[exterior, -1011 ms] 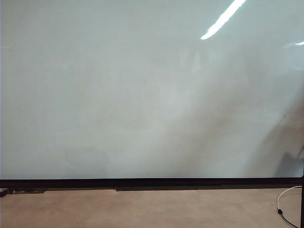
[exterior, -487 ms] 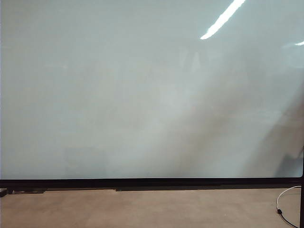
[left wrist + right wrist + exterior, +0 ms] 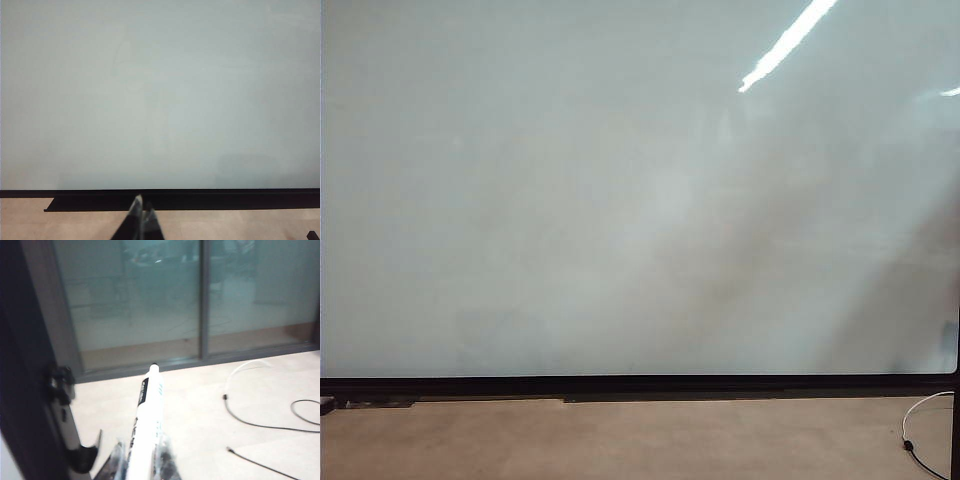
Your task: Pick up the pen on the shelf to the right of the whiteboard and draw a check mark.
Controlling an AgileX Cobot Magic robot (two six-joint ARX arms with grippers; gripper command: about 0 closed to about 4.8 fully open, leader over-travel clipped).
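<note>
Right gripper (image 3: 142, 467) – closed on the pen (image 3: 147, 425), held beside the whiteboard (image 3: 620, 200) frame, above the floor. Left gripper (image 3: 141, 212) – fingers together, empty, facing the whiteboard – board surface unmarked

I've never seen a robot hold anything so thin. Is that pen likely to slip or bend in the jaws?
Bending seems unlikely: the pen looks like a straight, rigid white barrel. It could slip or swivel, since the smooth round body is pinched only near one end by the right gripper, with most of its length sticking out. The left gripper hangs shut before the whiteboard, giving no support.
</note>
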